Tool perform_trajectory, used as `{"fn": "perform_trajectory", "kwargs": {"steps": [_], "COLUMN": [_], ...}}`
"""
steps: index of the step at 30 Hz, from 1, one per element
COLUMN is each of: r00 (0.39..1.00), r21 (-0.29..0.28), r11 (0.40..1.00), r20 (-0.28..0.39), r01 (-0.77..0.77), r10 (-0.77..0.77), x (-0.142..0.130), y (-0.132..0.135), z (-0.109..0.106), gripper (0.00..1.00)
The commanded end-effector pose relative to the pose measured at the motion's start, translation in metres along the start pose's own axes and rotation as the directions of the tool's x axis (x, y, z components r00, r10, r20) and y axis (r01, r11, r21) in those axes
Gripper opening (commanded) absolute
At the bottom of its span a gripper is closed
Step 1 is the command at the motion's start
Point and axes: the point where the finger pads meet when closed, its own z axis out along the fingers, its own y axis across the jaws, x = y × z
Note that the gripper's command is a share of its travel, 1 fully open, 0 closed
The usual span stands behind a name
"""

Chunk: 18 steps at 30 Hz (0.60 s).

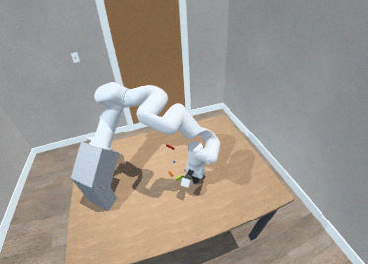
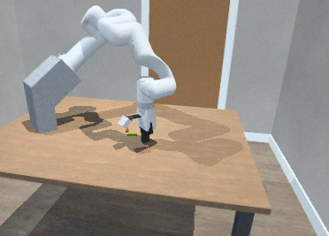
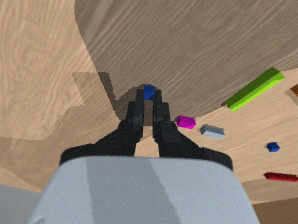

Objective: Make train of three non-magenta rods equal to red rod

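In the wrist view my gripper [image 3: 148, 100] is shut on a small blue rod [image 3: 149, 92], down at the table top. To its right lie a magenta rod [image 3: 186, 121], a grey rod [image 3: 212, 131], a long lime rod [image 3: 254, 89], a second blue rod [image 3: 272, 146] and the red rod [image 3: 280, 176]. An orange rod's end [image 3: 293, 90] shows at the right edge. In the top view the gripper [image 1: 194, 180] is low on the table, with the lime rod [image 1: 179, 177], the orange rod [image 1: 170, 173], a blue rod [image 1: 173, 161] and the red rod [image 1: 170, 147] to its left.
The grey robot base block [image 1: 94, 174] stands at the table's left side. In the exterior view the gripper [image 2: 145, 139] stands near the table's middle, next to the lime rod [image 2: 131, 133]. The table's front edge lies well away from it.
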Motion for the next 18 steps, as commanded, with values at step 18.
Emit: {"fn": "perform_trajectory", "kwargs": {"steps": [18], "r00": [1.0], "r21": [0.006], "r11": [1.0], "r20": [0.0], "r01": [0.0], "r10": [0.0], "x": [0.0], "y": [-0.002], "z": [-0.094], "gripper": [0.04]}}
